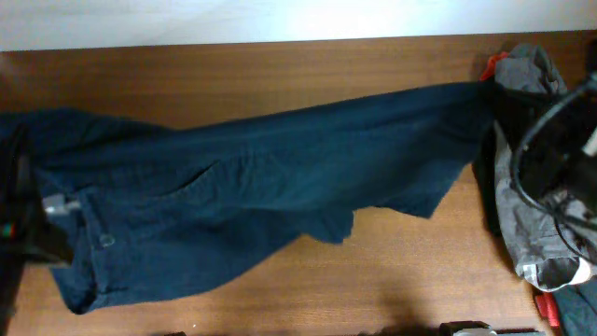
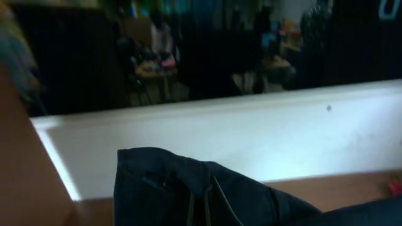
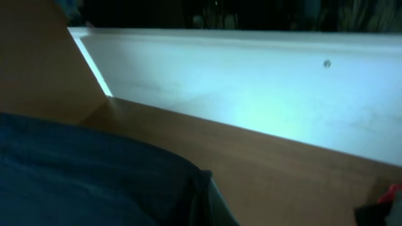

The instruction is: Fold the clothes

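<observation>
The dark navy shorts (image 1: 280, 177) hang stretched across the wooden table (image 1: 392, 280), waistband with its metal button at the left, a leg end at the far right. My left gripper (image 1: 20, 177) holds the waistband end at the left edge. In the left wrist view the cloth (image 2: 188, 194) bunches over the jaws (image 2: 207, 210) and partly hides them. My right gripper (image 1: 494, 98) holds the leg end near the pile at the right. In the right wrist view the cloth (image 3: 94, 182) lies pinched at the fingers (image 3: 210, 201).
A grey garment (image 1: 532, 215) lies piled at the right edge under the right arm, with red pieces (image 1: 492, 65) and a dark garment (image 1: 574, 313) beside it. A white board (image 1: 280, 19) runs along the table's far edge.
</observation>
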Tool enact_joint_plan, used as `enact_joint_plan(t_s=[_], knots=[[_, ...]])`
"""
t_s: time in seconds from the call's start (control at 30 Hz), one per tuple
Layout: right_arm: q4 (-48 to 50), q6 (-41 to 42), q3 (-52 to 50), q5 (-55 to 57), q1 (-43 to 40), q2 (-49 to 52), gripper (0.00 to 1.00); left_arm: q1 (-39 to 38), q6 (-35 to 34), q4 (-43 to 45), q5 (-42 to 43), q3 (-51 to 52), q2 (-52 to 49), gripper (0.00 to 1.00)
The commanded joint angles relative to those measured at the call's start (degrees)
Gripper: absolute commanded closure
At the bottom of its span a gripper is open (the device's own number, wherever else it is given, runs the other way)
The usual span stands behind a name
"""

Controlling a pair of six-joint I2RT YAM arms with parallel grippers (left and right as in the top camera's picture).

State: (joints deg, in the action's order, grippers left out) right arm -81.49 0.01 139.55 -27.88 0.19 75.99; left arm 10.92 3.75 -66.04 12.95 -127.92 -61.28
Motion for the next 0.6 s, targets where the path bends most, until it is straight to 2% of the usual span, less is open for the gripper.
enact_joint_plan(t_s=[0.0, 0.27, 0.43, 0.57], knots=[[0.0, 0.5, 1.7, 3.1, -0.6, 0.1, 0.96, 0.6, -1.6, 1.8, -5.5, -1.6, 0.0, 0.99], [-1.7, 0.5, 1.5, 3.1, -0.6, 4.1, 0.96, 0.6, -3.0, -1.0, -6.3, -1.4, -7.6, 1.0], [0.8, -1.7, 1.5, 3.1, -0.6, 9.0, 0.96, 0.6, -2.8, 0.3, 1.6, -1.5, -15.6, 1.0], [9.2, -3.1, 1.5, 5.8, -0.6, 12.6, 0.96, 0.6, -0.7, 9.3, 11.3, -1.5, -21.2, 1.0]])
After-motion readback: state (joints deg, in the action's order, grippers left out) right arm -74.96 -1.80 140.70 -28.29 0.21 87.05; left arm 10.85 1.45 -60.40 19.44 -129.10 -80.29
